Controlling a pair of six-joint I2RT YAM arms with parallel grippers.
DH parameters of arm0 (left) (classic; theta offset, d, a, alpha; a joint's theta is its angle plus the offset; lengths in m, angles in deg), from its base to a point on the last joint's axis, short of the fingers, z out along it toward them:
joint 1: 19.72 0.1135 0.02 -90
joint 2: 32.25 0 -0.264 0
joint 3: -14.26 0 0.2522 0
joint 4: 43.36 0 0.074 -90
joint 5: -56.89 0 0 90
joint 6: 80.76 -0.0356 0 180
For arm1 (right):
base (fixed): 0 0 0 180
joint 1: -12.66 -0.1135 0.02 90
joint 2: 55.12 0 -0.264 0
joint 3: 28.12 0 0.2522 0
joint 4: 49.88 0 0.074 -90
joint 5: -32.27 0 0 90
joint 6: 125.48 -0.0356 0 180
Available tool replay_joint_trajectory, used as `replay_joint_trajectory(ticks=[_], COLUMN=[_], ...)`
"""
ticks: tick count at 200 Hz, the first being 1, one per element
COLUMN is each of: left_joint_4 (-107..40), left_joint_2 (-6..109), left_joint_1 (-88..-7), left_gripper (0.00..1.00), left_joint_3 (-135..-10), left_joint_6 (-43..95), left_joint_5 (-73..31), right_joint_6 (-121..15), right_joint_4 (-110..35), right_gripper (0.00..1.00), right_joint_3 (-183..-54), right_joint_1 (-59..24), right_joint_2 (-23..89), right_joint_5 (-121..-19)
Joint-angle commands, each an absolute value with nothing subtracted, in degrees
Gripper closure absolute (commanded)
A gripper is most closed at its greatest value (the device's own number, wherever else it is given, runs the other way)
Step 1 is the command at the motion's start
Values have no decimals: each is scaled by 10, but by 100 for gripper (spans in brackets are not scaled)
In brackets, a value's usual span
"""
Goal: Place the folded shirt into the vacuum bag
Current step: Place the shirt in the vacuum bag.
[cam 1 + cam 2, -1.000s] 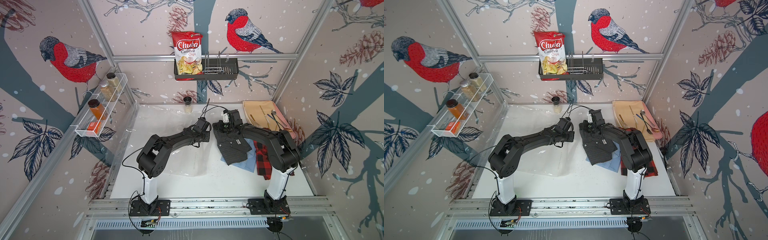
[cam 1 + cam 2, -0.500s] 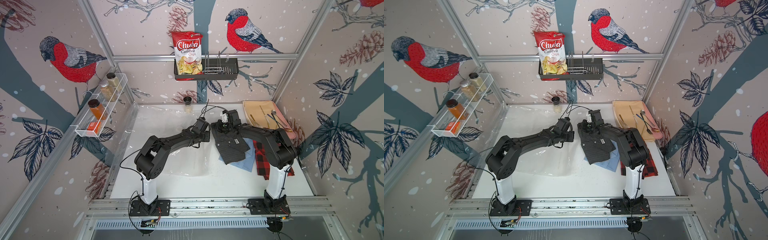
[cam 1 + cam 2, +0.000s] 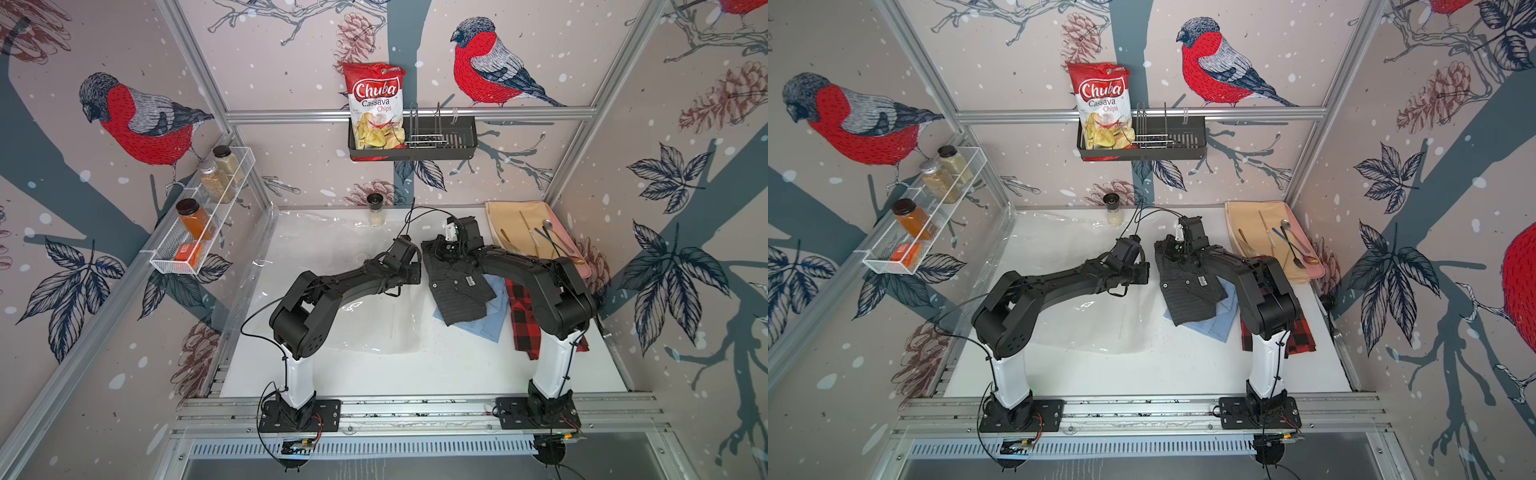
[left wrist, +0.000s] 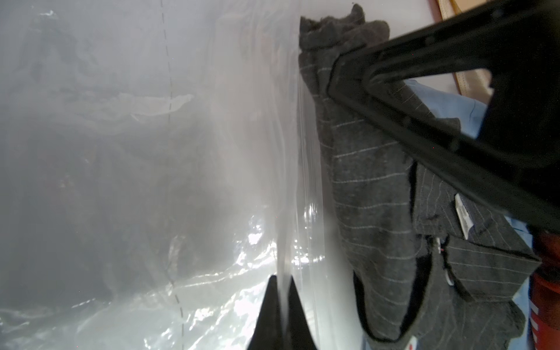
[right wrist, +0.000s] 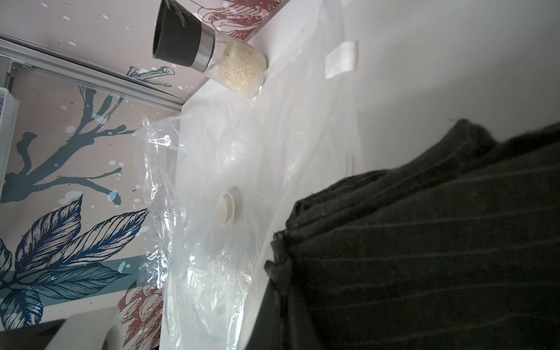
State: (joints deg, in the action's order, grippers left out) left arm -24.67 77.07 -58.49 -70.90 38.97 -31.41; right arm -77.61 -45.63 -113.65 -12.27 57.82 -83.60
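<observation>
While beside bag (image 3: 374, 324), shirt (image 3: 453, 286) atop garments (image 3: 486, 328)

Right gripper (image 3: 444, 250) has edged the dark shirt (image 3: 457, 291) — slightly — toward the vacuum bag (image 3: 374, 328).

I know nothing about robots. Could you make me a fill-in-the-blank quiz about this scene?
The left claw pinches the edge of the clear vacuum bag, whose round valve cap is ___.
The right claw grips the dark shirt, patterned with thin pale ___.
The spice jar at the back of the table has a ___ lid.
The chips bag in the wall rack reads Chuba ___ Chips.
Missing words: white, stripes, black, Cassava.
</observation>
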Motion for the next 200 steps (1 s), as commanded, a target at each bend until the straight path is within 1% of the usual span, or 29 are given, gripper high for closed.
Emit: replay_joint_trajectory(ticks=[1,28,47,58,98,118,153,181,200], left_joint_4=[-275,-280,-287,-292,-312,-315,-318,-327,-334], left_joint_2=[772,769,762,756,735,734,736,741,744], left_joint_1=[-587,-587,-587,-588,-594,-594,-596,-596,-597], left_gripper=[100,100,100,100,100,100,100,100,100], left_joint_3=[-710,-705,-699,-695,-673,-670,-663,-654,-650], left_joint_6=[394,398,404,409,426,430,435,439,441], left_joint_5=[-299,-297,-287,-280,-275,-278,-286,-288,-285], right_joint_6=[-789,-792,-798,-794,-783,-778,-763,-721,-684], right_joint_4=[-484,-481,-485,-477,-464,-461,-458,-424,-386], right_gripper=[98,98,94,90,69,58,48,46,46], right_joint_3=[-1151,-1164,-1176,-1186,-1198,-1184,-1122,-1058,-1011], right_joint_1=[-122,-119,-115,-114,-108,-105,-95,-95,-106], right_joint_2=[591,613,634,643,635,609,537,461,411], right_joint_5=[-844,-837,-843,-843,-844,-845,-845,-829,-793])
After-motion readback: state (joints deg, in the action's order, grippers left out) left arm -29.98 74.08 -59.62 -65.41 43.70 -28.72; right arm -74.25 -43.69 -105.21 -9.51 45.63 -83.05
